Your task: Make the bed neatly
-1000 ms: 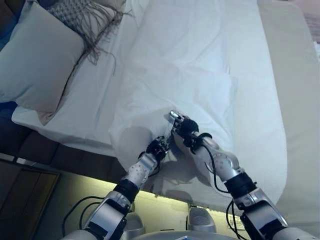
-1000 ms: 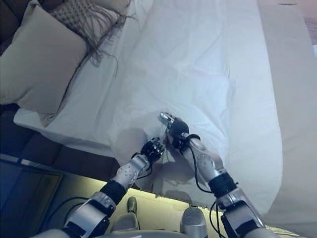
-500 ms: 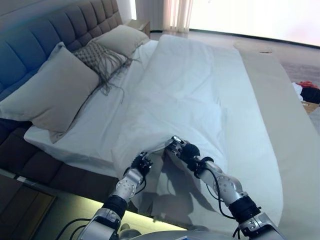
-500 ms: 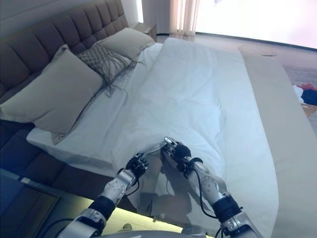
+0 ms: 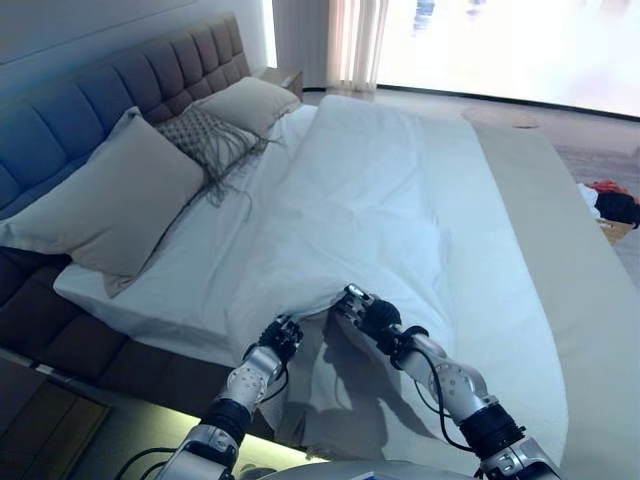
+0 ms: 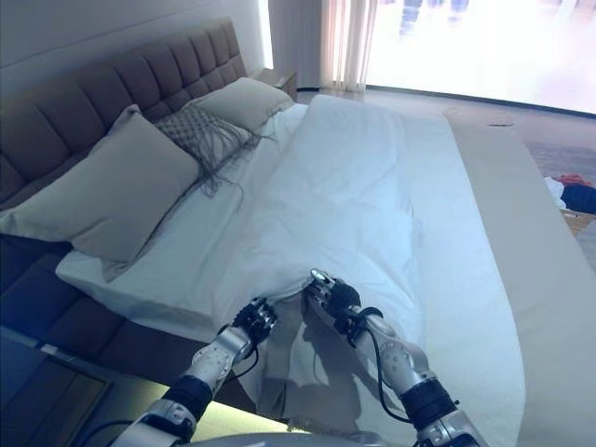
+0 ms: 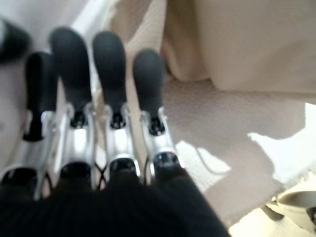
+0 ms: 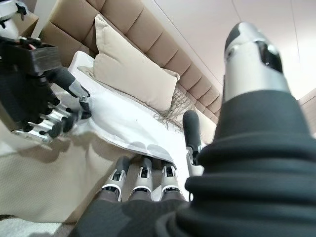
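Observation:
A white duvet [image 5: 370,190] lies along the bed, creased, its near corner hanging over the bed's side. Both hands are at that near edge. My left hand [image 5: 281,334] pinches the duvet's hem between thumb and fingers; it also shows in the right wrist view as the left hand [image 8: 34,98] with white cloth in its grip. My right hand [image 5: 366,309] is a little further right, its fingers [image 8: 143,177] spread open at the raised duvet edge. Between the two hands the hem is held off the mattress [image 5: 180,290].
A large beige pillow [image 5: 110,190], a fringed cushion [image 5: 205,135] and a second pillow [image 5: 245,100] lean on the padded headboard [image 5: 60,125] to the left. A beige strip [image 5: 560,240] runs along the bed's right side. Clothes [image 5: 608,196] lie on the floor far right.
The camera has tilted up, so the headboard and window now show. Both hands stay at the duvet's near edge, with the hem raised slightly between them.

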Robot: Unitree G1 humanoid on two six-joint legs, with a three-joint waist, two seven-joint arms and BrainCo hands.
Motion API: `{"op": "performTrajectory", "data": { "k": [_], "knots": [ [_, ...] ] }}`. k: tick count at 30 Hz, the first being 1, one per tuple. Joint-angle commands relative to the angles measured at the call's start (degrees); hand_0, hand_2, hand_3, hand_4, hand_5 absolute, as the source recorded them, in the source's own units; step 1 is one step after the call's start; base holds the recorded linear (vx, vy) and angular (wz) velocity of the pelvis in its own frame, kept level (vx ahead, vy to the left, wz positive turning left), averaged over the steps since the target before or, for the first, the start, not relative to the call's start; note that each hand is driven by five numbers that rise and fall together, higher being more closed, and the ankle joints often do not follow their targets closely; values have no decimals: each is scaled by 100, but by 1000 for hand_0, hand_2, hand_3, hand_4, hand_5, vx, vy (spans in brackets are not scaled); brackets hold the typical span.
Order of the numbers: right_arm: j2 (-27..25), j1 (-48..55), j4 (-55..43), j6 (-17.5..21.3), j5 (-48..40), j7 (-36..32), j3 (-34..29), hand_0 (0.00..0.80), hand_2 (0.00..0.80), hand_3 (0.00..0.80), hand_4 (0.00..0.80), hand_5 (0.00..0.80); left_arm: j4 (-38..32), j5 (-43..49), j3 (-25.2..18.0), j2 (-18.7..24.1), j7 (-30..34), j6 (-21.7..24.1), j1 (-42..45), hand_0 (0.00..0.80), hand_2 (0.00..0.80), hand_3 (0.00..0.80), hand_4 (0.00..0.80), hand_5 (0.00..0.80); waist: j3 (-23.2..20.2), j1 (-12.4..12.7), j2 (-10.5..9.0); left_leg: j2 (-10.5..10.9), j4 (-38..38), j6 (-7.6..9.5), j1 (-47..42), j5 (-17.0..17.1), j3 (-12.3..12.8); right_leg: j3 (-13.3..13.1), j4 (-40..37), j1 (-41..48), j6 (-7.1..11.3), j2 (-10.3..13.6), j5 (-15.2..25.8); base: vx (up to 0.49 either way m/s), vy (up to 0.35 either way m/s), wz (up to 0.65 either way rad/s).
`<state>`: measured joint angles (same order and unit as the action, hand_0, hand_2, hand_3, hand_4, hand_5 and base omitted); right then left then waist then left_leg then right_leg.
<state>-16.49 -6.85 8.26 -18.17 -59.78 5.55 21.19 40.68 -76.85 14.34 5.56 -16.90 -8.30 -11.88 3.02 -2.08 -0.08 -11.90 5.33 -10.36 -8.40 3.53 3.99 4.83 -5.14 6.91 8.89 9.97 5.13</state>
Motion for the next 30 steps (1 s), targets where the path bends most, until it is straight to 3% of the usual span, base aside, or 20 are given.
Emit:
{"op": "performTrajectory", "data": {
  "k": [1,7,13,19,22,30],
  "knots": [
    [45,-14,-614,304,-119,-83,-385,0,0,0,0,0,250,99,-51,146,257,-78,-431,0,0,0,0,0,-230,145,-20,-255,-108,195,34,16,-13,206,214,100,198,506,-107,0,0,0],
    [92,85,-593,281,-90,-112,-439,0,0,0,0,0,366,-179,-18,84,62,-591,-344,0,0,0,0,0,-260,143,-15,-267,-110,190,-4,16,7,214,216,138,197,510,-104,26,-8,0],
    [202,263,-703,374,-60,34,-464,0,0,0,0,0,354,-1882,-30,-209,-664,-912,-9,0,0,0,0,0,-267,179,-1,-296,-129,182,-25,-9,7,269,205,177,210,546,-103,36,-13,0],
    [177,353,-930,525,-169,192,-452,0,0,0,0,0,-378,-3449,498,-315,-1555,-495,286,0,0,0,0,0,-193,240,-34,-305,-184,169,75,-18,-76,339,255,117,226,561,-93,-8,-18,0],
    [105,358,-997,590,-206,209,-420,0,0,0,0,0,-665,-3556,801,-289,-1927,-61,299,0,0,0,0,0,-138,238,-41,-304,-203,171,99,-12,-77,352,272,96,237,564,-79,-13,-30,7],
    [72,197,-1004,622,-365,360,-308,0,0,0,0,0,-601,-3057,766,-480,-2612,713,-47,0,0,0,0,0,-117,168,-53,-333,-210,139,46,20,-37,319,252,144,251,545,-62,36,-34,2]
  ]
}}
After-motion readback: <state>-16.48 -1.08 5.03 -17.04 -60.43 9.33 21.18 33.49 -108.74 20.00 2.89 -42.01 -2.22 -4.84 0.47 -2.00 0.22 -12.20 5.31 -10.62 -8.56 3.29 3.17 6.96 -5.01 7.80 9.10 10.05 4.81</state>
